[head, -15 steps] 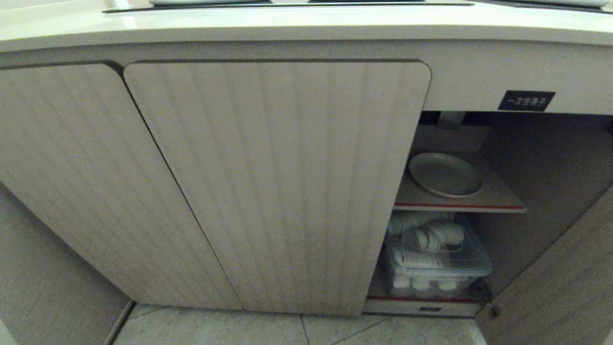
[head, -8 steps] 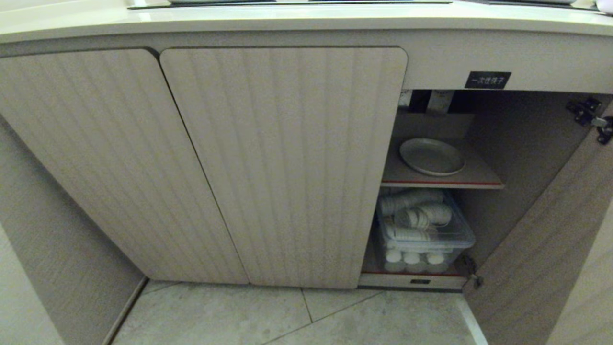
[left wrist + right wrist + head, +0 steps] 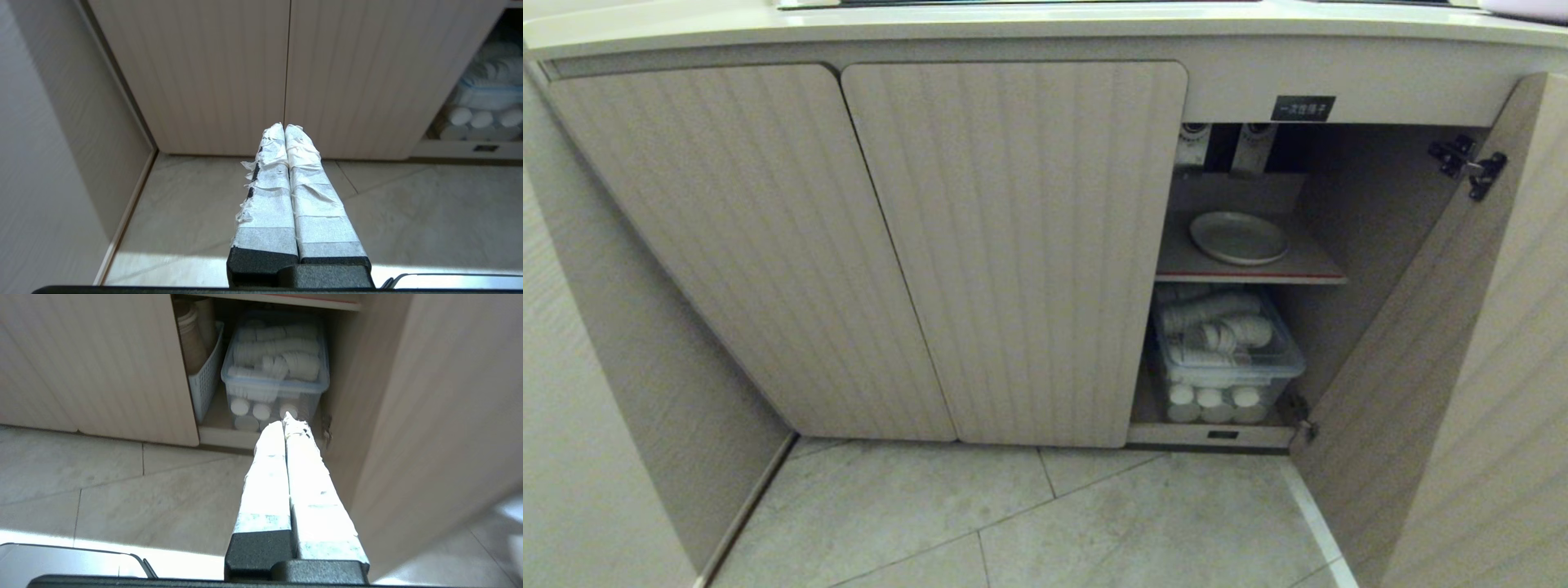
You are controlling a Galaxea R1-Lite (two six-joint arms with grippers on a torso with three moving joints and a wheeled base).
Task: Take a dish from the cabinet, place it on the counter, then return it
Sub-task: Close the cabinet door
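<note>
The dish (image 3: 1239, 238) lies on the cabinet (image 3: 1013, 245) shelf (image 3: 1307, 265); a bin (image 3: 1225, 359) sits below.

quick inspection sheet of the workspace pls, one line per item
surface: counter edge only just in the head view; edges of a pale purple thing and a dark-edged thing seen on that strip
job's things: dish lies flat on the red-edged shelf inside the cabinet; right-hand door swung open, the other two shut
clutter: clear lidded bin of white cups below the shelf, white slotted basket beside it
grippers: left gripper shut, empty, low over the floor before the shut doors; right gripper shut, empty, pointing at the bin
cables: nothing seen
surroundings: pale floor tiles, side wall panel on the robot's left
</note>
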